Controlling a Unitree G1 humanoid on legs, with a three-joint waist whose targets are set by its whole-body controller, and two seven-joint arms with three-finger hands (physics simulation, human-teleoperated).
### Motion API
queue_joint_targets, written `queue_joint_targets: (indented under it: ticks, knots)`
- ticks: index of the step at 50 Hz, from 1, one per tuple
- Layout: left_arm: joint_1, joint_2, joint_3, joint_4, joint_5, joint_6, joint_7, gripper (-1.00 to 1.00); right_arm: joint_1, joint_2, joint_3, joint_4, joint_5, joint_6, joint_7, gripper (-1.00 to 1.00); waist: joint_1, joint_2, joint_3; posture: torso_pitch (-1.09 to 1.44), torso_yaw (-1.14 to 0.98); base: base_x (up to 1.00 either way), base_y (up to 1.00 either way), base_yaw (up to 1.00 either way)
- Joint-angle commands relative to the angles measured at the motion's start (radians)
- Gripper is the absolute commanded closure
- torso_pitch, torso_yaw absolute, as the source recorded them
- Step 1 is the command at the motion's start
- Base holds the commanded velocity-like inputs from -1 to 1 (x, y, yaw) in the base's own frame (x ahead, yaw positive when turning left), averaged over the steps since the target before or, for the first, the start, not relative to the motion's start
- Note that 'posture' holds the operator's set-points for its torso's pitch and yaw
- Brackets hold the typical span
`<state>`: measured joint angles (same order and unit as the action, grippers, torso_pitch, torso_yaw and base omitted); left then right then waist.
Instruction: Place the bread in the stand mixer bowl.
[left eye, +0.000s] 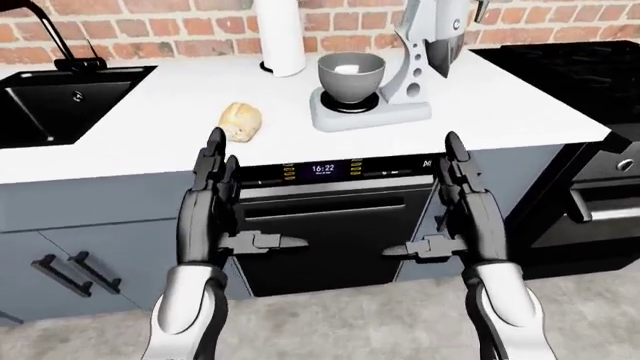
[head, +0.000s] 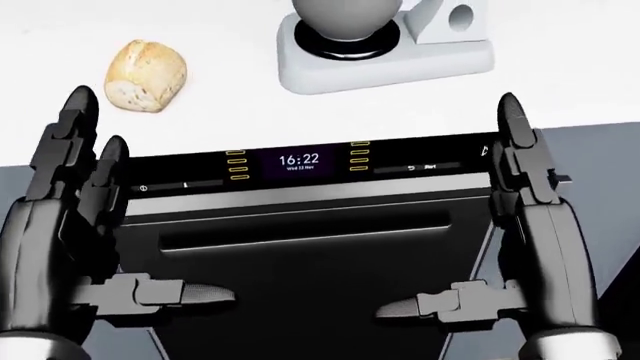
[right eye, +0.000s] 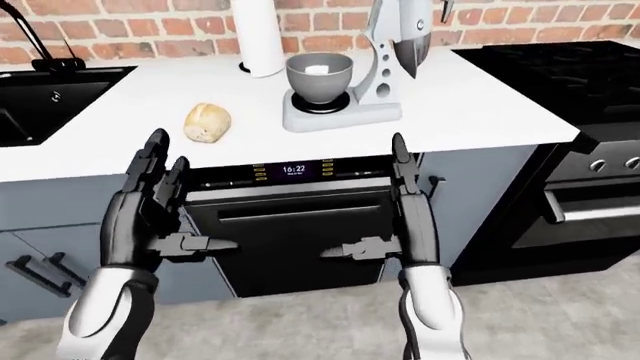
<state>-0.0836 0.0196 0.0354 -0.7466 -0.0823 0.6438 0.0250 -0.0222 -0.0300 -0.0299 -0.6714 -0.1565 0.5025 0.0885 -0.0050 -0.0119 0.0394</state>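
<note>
I see the bread lying on the white worktop, left of the mixer bowl. My left robot hand and right robot hand hang released, fingers spread, grasping nothing, before the dishwasher.

stand mixer cut at the head by the top edge. bowl only half in the head view. paper roll cut at the top. sink cut at the left edge. small text under the dishwasher clock unreadable.
</note>
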Motion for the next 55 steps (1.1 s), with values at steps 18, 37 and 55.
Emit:
queue_joint_targets:
  ticks: [18, 37, 55]
  knots:
    - [-0.043, 0.011, 0.017, -0.084, -0.010, 0.027, 0.012, -1.00, -0.018, 0.000, -0.001, -0.084, 0.000, 0.001, 0.006, -1.00, 0.027, -0.031, -0.020, 0.00, 0.00, 0.21, 0.00, 0.00]
    - [-0.042, 0.013, 0.023, -0.110, -0.018, 0.045, 0.016, -1.00, 0.001, 0.003, -0.001, -0.106, 0.001, -0.005, 0.005, -1.00, 0.016, 0.066, -0.019, 0.00, 0.00, 0.21, 0.00, 0.00]
    - [-0.042, 0.015, 0.027, -0.125, -0.025, 0.052, 0.021, -1.00, 0.018, 0.006, -0.004, -0.108, 0.009, -0.028, 0.002, -1.00, 0.000, 0.025, -0.003, 0.00, 0.00, 0.20, 0.00, 0.00]
